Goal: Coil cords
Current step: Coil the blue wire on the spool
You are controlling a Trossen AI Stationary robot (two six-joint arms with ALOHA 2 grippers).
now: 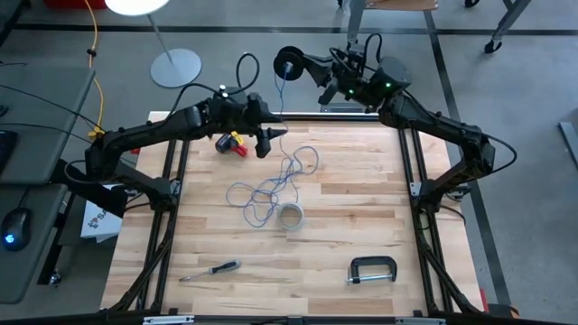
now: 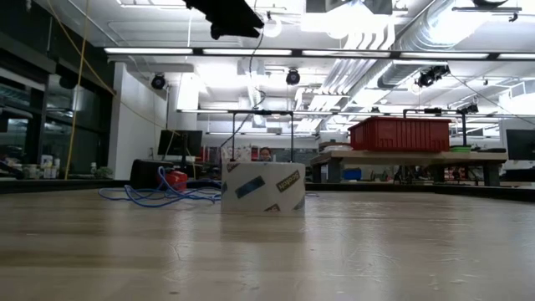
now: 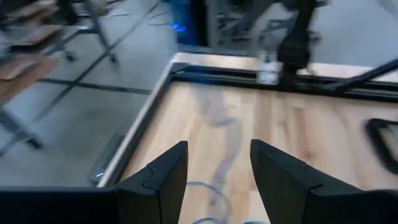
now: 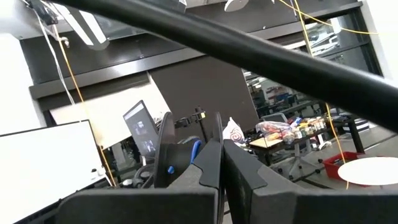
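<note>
The blue cord (image 1: pixel 269 191) lies in a loose tangle on the table's middle, and one strand (image 1: pixel 282 95) rises from it past the far edge to my right gripper (image 1: pixel 291 63). That gripper is shut there, off the table, beside a black ring (image 1: pixel 289 61). A paler strand (image 1: pixel 307 155) loops at the tangle's far side. My left gripper (image 1: pixel 265 143) is open above the table's far left part, tilted well over, and blue cord (image 3: pixel 208 194) shows below its fingers. The tangle also shows in the low view (image 2: pixel 159 196). My right gripper is shut with the blue cord (image 4: pixel 196 149) showing right beside its fingers, next to the black ring (image 4: pixel 165 152). The fingers hide the place of contact, so I cannot tell whether they pinch the cord or the ring. The cord hangs from there down to the tangle.
A tape roll (image 1: pixel 291 217) stands just near of the tangle. A red and yellow object (image 1: pixel 233 143) lies by my left gripper. A screwdriver (image 1: pixel 209 269) and a black clamp (image 1: pixel 372 270) lie near the front edge. A lamp base (image 1: pixel 175 67) stands on the floor beyond.
</note>
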